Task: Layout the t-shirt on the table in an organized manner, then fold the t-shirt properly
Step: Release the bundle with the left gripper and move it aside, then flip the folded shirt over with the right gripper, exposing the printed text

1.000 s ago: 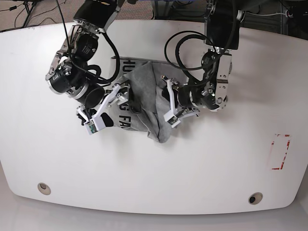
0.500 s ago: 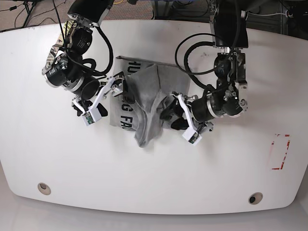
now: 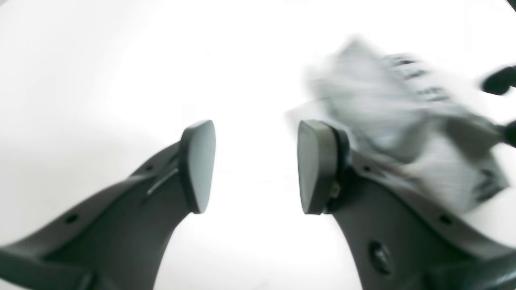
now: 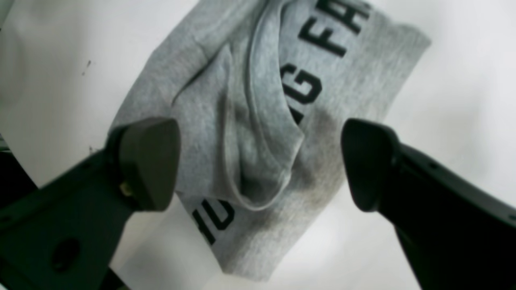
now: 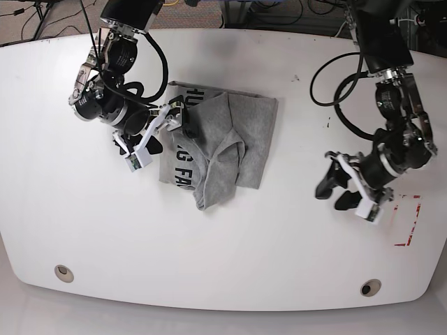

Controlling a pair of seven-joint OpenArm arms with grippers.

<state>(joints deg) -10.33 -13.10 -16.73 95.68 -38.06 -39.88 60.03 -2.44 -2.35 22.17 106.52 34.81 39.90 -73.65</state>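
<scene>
The grey t-shirt (image 5: 230, 139) lies in a loose folded bundle at the table's (image 5: 223, 237) upper middle, with black letters showing along its left side. My right gripper (image 5: 155, 136) hangs open at the bundle's left edge. In the right wrist view its pads (image 4: 149, 161) stand wide apart above the creased t-shirt (image 4: 250, 100), holding nothing. My left gripper (image 5: 334, 190) is well off to the right, over bare table. It is open (image 3: 256, 165) with nothing between its pads, and the t-shirt (image 3: 403, 121) shows blurred beyond it.
A red-outlined rectangle mark (image 5: 406, 220) sits near the right edge, just beside the left arm. Two round grommet holes (image 5: 63, 273) (image 5: 370, 287) lie near the front edge. Cables and dark floor run behind the table's far edge.
My left gripper let go of the t-shirt, opened and swung away to the right. The released fabric now lies flatter on the bundle's right. The right gripper shifted slightly toward the table's far edge.
</scene>
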